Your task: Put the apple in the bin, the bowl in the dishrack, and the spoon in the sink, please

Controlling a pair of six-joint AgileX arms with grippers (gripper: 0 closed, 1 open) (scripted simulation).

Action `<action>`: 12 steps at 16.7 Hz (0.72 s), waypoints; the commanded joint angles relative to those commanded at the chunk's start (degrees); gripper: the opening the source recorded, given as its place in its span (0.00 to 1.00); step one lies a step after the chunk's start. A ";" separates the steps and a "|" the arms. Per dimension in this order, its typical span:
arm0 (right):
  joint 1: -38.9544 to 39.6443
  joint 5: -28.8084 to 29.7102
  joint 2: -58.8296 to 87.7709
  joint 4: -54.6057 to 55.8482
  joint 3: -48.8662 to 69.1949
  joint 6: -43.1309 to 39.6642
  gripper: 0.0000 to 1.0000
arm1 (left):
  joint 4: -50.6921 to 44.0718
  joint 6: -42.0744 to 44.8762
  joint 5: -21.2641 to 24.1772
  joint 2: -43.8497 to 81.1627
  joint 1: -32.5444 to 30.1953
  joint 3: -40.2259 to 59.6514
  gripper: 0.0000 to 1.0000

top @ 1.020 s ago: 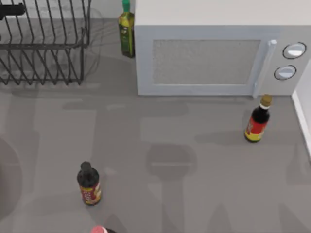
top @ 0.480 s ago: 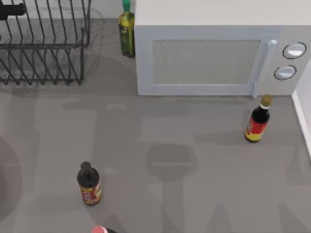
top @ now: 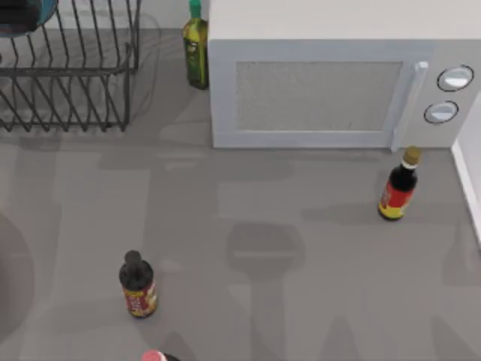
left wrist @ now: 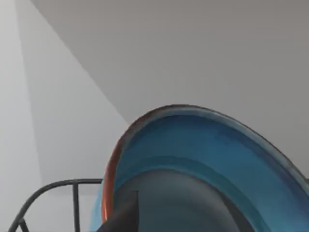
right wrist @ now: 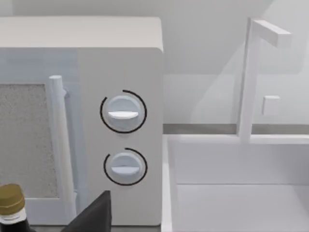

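Top view, upper left of the frame: the bowl [top: 26, 13] sits at the dishrack [top: 71, 71], perhaps above its bars. In the left wrist view its teal inside [left wrist: 203, 150] looms close; whether that claw grips it cannot be told.

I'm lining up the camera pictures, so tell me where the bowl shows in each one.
Top view: the bowl peeks in at the far left corner, above the dishrack.
Left wrist view: the bowl sits close up, blue inside.
Right wrist view: not in it.
Shared landmark: the dishrack's wire beside the bowl.
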 joint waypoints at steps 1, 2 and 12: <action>0.00 0.00 0.00 0.00 0.00 0.00 1.00 | 0.00 0.00 0.00 0.00 0.00 0.00 1.00; 0.00 0.00 0.00 0.00 0.00 0.00 1.00 | 0.00 0.00 0.00 0.00 0.00 0.00 1.00; 0.00 0.00 0.00 0.00 0.00 0.00 1.00 | -3.05 0.20 -0.39 -5.15 -0.11 -3.35 1.00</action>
